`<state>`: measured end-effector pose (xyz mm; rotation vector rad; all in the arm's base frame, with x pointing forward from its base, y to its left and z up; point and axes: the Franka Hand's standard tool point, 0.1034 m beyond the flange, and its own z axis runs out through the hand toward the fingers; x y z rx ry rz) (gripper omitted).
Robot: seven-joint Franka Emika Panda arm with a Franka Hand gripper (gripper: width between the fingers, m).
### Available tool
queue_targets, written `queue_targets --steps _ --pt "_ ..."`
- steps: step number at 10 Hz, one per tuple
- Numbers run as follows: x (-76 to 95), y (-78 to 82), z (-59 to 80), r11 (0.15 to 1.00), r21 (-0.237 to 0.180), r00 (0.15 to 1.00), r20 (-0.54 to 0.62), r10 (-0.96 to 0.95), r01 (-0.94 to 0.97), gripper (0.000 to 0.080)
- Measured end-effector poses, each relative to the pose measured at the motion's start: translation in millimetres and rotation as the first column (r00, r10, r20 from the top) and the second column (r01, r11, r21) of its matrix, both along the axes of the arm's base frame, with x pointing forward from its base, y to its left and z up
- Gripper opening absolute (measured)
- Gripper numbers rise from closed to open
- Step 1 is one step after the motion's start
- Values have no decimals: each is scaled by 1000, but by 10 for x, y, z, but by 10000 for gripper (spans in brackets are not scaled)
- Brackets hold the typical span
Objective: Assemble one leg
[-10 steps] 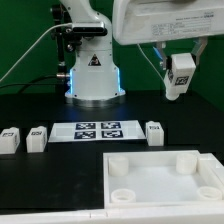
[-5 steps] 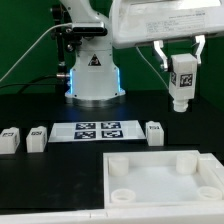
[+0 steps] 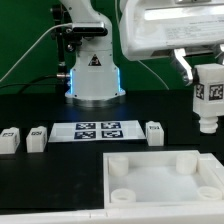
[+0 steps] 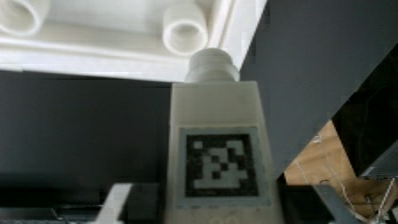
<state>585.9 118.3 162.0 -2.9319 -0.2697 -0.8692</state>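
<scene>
The gripper (image 3: 203,72) has its fingers clamped on the upper end of the leg (image 3: 208,100). The jaws stand apart only by the leg's width. The leg hangs upright below the fingers, in the air and apart from everything on the table (image 3: 30,185). Its tag (image 3: 210,88) faces the exterior camera. In the wrist view the same leg (image 4: 217,130) runs straight out from the fingers, tag (image 4: 217,170) toward the lens, and ends in a narrower round tip (image 4: 214,63).

Nearest beyond that tip lies the white panel (image 4: 89,30), flat on the table. One round socket (image 4: 183,37) sits just beside the tip in the wrist view. How high the tip stands above it cannot be told from that view. In the exterior view the panel (image 3: 150,190) lies below the fingers, reaching toward the exterior view's left, with raised sockets at its corners.

Further from the fingers, a loose peg (image 3: 154,132) stands on the table just behind the panel. Next comes the marker board (image 3: 97,130), flat on the table. Past it stand a second loose peg (image 3: 36,137) and a third loose peg (image 3: 10,139), well apart from the fingers. The robot base (image 3: 93,75) rises behind the marker board.
</scene>
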Motion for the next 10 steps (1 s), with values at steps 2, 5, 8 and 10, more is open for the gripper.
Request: queue_targets --steps 2,5,8,10 --pt "-2 3 1 1000 0 1000 0 1 -1 293" --pt "-7 1 -16 1000 -1 1000 -3 2 -2 293" --pt "235 8 -291 1000 -16 1000 -16 17 -17 293" --pt "316 -16 -479 1000 -22 1000 -9 21 -21 293"
